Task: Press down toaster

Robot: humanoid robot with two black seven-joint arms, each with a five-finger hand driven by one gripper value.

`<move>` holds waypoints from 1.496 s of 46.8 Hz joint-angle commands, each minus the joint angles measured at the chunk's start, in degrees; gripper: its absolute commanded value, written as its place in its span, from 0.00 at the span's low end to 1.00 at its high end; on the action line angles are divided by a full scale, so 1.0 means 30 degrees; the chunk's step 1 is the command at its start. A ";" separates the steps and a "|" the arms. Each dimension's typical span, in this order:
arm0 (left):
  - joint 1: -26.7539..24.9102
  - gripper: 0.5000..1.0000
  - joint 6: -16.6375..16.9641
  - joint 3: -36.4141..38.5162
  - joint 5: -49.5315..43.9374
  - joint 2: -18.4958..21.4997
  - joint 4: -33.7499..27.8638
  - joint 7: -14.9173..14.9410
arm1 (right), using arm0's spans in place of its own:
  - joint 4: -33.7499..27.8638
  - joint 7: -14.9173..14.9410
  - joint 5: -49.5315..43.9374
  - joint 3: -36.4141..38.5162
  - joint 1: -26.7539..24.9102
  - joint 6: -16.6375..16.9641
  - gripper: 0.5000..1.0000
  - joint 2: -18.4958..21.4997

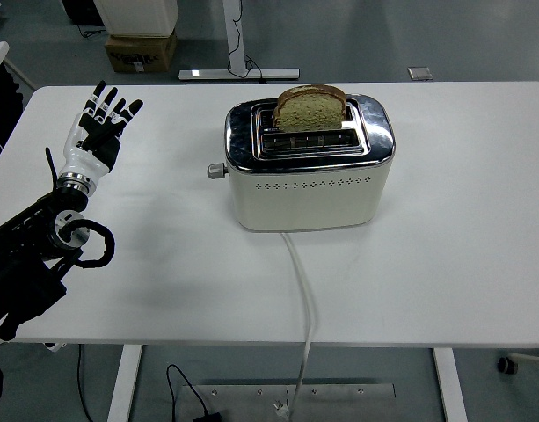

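Toaster (309, 167) is sitting in the middle of the frame on the white tabletop (462, 264), a little toward the top. It is cream with a shiny metal top, and it looks heavy and hard, so it is probably going to stay put when pushed. A slice of bread (310, 107) is sticking up out of the back slot, so the toaster is not pressed down yet. The small grey lever (216, 170) is poking out of the toaster's left end. That is likely the spot to push on, straight down. It looks small and smooth, so a finger could slip off.

The left hand (100, 130) is hovering at the upper left of the frame, well apart from the toaster. Its fingers (111, 101) are spreading wide and holding nothing. The right hand is not showing.

A white cord (304, 299) is running from the toaster toward the bottom of the frame. Nothing is lying between the hand and the lever.
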 commanded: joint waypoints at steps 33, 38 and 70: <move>-0.0142 1.00 0.0032 0.0051 0.0086 0.0290 -0.0028 0.0090 | 0.0003 0.0001 -0.0001 0.0000 -0.0011 0.0000 1.00 0.0000; -0.0113 1.00 -0.0026 0.0051 0.0086 0.0291 -0.0057 0.0148 | 0.0003 0.0001 -0.0001 0.0000 -0.0011 0.0000 1.00 0.0000; 0.0327 1.00 0.0266 0.0080 0.2488 0.0875 -0.0087 0.0119 | 0.0003 0.0001 -0.0001 0.0000 -0.0011 0.0000 1.00 0.0000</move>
